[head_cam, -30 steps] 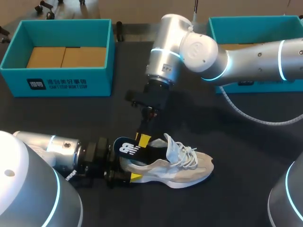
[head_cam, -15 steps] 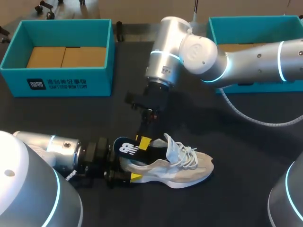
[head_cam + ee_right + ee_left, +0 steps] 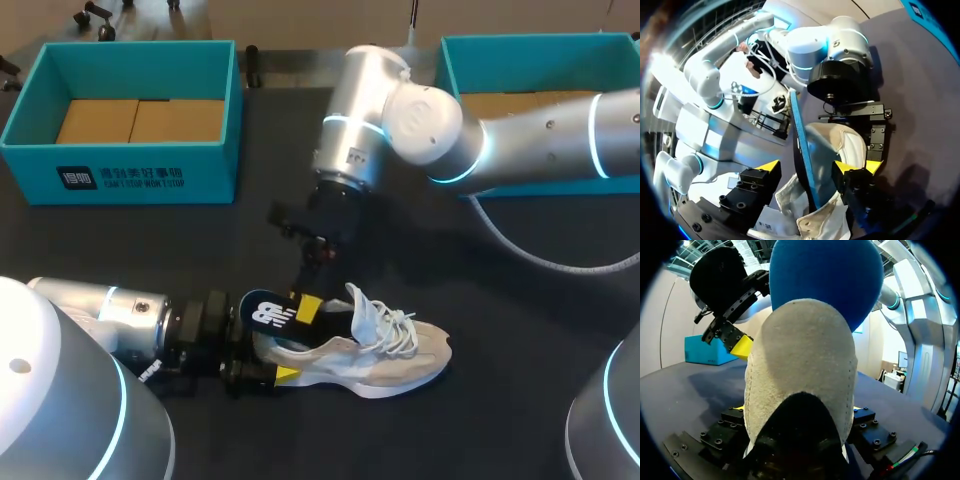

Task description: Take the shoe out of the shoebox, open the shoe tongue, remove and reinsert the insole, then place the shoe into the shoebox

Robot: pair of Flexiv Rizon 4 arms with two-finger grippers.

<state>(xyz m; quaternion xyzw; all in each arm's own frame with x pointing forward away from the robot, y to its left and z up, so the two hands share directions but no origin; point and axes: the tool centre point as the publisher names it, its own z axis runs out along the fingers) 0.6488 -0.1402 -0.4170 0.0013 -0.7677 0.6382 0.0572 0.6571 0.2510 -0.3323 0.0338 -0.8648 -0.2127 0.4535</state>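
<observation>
My left gripper (image 3: 272,356) is clamped on the heel of the shoe (image 3: 385,358), and my right gripper (image 3: 809,168) hangs slack over the insole (image 3: 801,140).
The pale, laced shoe lies on its sole on the dark table (image 3: 520,330), toe pointing to my right, outside both boxes. The blue insole stands up out of the heel opening. It sits edge-on between my right fingers, which are partly open, and neither yellow tip presses on it. Farther back are a teal box (image 3: 120,178) on my left and another teal box (image 3: 540,40) on my right, both well apart from the shoe.
</observation>
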